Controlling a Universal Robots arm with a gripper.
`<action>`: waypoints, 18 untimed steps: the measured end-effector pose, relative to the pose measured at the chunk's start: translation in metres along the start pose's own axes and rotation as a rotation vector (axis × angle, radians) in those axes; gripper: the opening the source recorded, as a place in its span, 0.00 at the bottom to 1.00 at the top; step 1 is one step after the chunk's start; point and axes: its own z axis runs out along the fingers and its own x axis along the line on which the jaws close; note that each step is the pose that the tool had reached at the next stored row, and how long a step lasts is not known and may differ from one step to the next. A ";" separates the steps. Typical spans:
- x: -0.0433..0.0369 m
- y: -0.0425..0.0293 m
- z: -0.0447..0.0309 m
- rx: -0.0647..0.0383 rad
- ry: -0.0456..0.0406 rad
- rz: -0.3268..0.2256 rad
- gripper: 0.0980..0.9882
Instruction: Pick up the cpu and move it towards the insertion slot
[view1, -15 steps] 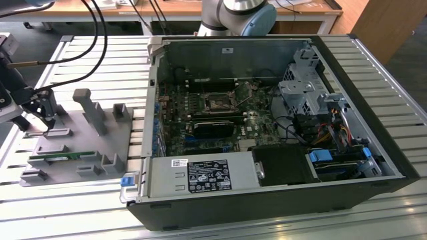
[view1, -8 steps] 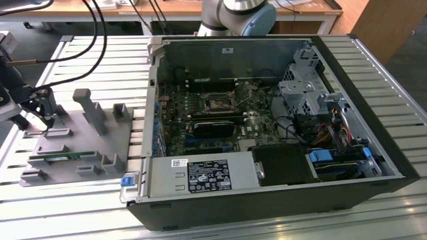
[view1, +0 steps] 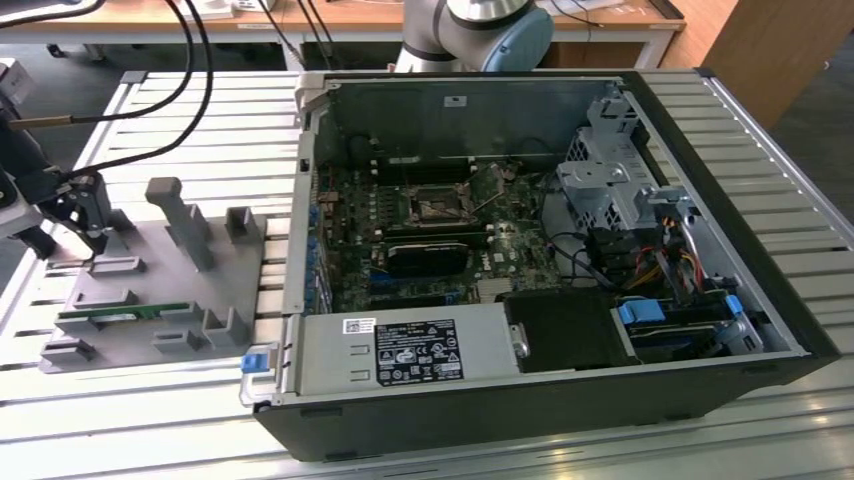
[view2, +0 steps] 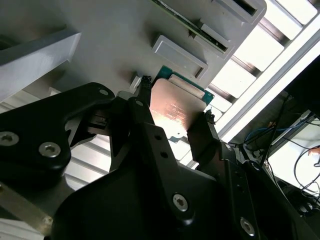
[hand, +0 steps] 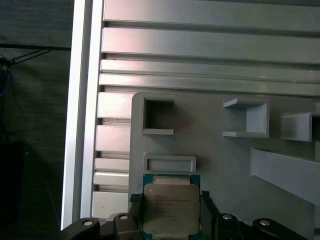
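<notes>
Hand (view2: 176, 102) pinching the cpu (hand: 170, 207), silvery square lid, thin green edge

The cpu (hand: 169, 210) has a smooth silvery metal top with a soft, half-matt shine, and a thin green board edge. The gripper (hand: 170, 200) is black and matt, with small bright metal screws. The tray (hand: 215, 145) looks like grey matt plastic. The table (hand: 200, 40) is pale ribbed metal with a brushed gloss. In the exterior view, the insertion slot (view1: 434, 207) has a shiny metal frame, and the computer case (view1: 534, 420) is matt black outside and bare grey metal inside.
</notes>
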 end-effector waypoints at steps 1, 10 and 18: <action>0.0000 0.0000 -0.0004 0.000 0.0000 0.000 0.50; 0.0000 0.0002 -0.0041 0.000 0.0002 0.000 0.50; 0.0000 0.0005 -0.0081 0.000 0.0000 0.000 0.50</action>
